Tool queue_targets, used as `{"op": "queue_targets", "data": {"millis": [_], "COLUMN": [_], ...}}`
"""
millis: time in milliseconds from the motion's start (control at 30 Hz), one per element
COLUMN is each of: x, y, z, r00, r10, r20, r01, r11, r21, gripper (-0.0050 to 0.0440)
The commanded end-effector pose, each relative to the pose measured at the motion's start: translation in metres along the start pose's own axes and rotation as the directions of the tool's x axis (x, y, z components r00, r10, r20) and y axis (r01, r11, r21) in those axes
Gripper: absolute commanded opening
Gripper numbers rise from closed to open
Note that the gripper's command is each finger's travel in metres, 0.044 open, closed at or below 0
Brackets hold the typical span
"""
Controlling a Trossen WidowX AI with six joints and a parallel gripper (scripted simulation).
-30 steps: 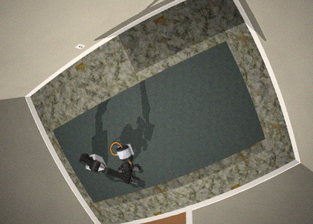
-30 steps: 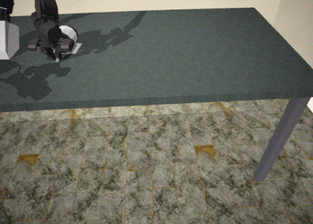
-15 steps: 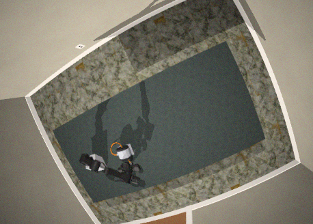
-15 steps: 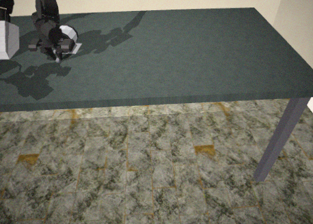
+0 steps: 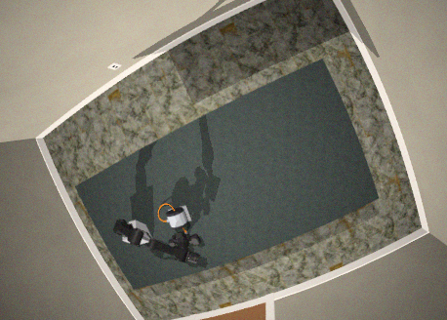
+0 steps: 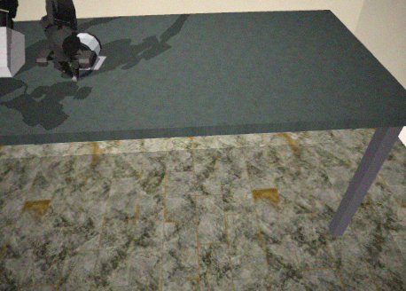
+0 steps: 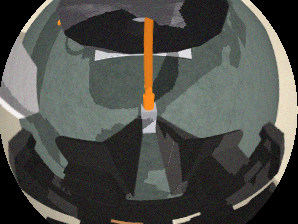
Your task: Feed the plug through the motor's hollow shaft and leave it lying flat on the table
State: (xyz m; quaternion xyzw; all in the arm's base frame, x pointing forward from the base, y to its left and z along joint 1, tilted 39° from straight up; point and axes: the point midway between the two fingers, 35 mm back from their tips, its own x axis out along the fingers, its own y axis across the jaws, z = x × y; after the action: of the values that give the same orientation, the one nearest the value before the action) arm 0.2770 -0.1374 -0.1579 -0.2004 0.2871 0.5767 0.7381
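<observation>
Marbled grey-green stone floor tiles with ochre patches surround a dark teal rectangular table top (image 6: 248, 70) on a slim grey-violet leg (image 6: 361, 183), cream walls behind. All the action sits at one end of the table, near the corner by the robot's white base block (image 6: 9, 52); the rest of the surface carries only arm shadows. Black six-joint arm (image 5: 161, 248) reaches from the base along the near long edge in the top view. Small white-and-grey cylindrical motor with a hollow shaft (image 5: 176, 218) sits on a pale flat mount plate (image 6: 95, 63), just beside the arm's wrist, a bit in from the table edge. Thin orange cable (image 7: 148, 59) runs straight out of the dark shaft opening toward the wrist camera, ending in an orange collar and a small pale grey plug (image 7: 148, 120). In the top view the cable also shows as an orange loop (image 5: 163, 210) on the far side of the motor, so it passes through the shaft. Black parallel-jaw gripper (image 7: 148, 137) is clamped on the plug: both dark fingers converge on it, jaws nearly together with the plug pinched at the tips. Plug is just past the motor's near end, close to it, low above the table; whether it touches the surface I can't tell. In the exterior view the gripper points down at the table right in front of the motor, a pale tip (image 6: 74, 78) showing below it.
</observation>
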Motion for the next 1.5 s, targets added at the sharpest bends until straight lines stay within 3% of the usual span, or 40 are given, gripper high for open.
{"op": "queue_targets", "data": {"millis": [0,367,1000,1233,1467], "x": [-0.001,-0.004,-0.001,-0.004,-0.001], "y": [0.005,0.029,0.026,0.026,0.024], "z": [-0.005,-0.026,-0.027,-0.026,-0.022], "r00": [1.0,1.0,1.0,1.0,1.0], "r10": [0.001,0.004,0.004,0.0,0.003], "r20": [0.0,0.003,0.003,0.0,0.003], "r01": [-0.001,-0.004,-0.004,0.0,-0.003], "r11": [1.0,1.0,1.0,1.0,1.0], "r21": [0.0,0.004,0.005,-0.001,0.004], "gripper": [0.0,0.0,0.0,0.016,0.016]}}
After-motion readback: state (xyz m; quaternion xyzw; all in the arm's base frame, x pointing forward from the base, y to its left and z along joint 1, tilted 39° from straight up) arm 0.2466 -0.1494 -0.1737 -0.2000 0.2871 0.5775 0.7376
